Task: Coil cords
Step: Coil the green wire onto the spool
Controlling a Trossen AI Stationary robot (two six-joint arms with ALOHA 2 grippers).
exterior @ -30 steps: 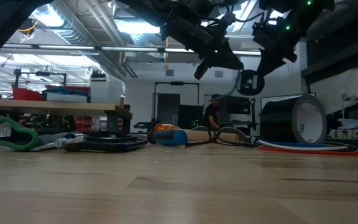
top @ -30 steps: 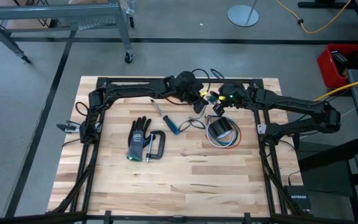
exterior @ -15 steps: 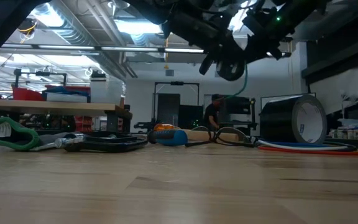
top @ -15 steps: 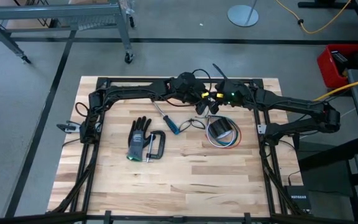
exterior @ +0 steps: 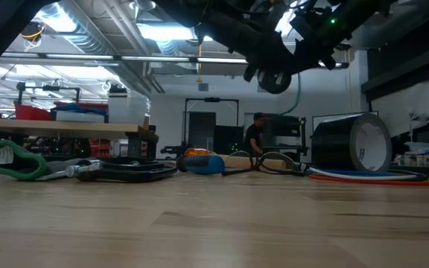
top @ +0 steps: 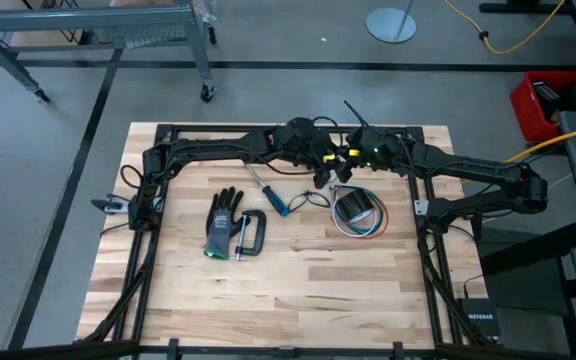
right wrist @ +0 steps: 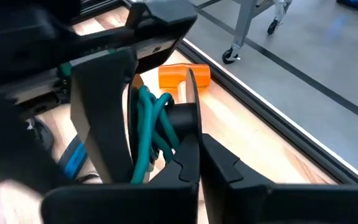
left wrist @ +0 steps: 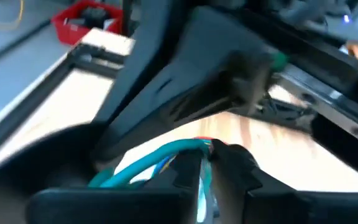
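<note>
Both grippers raised together over the table's far middle, right gripper [right wrist: 194,149] clamped on the looped teal cord [right wrist: 146,127], left gripper [left wrist: 207,163] pinching the same cord, tape roll [top: 356,208] below.

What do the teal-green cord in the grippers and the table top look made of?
Teal-green cord: likely rubber or plastic sheathing, smooth with a slight sheen, bending in soft loops. Table top: pale wood, apparently butcher-block, with visible plank seams and grain, matte.

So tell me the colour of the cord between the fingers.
Teal-green cord, clearest in the right wrist view.
</note>
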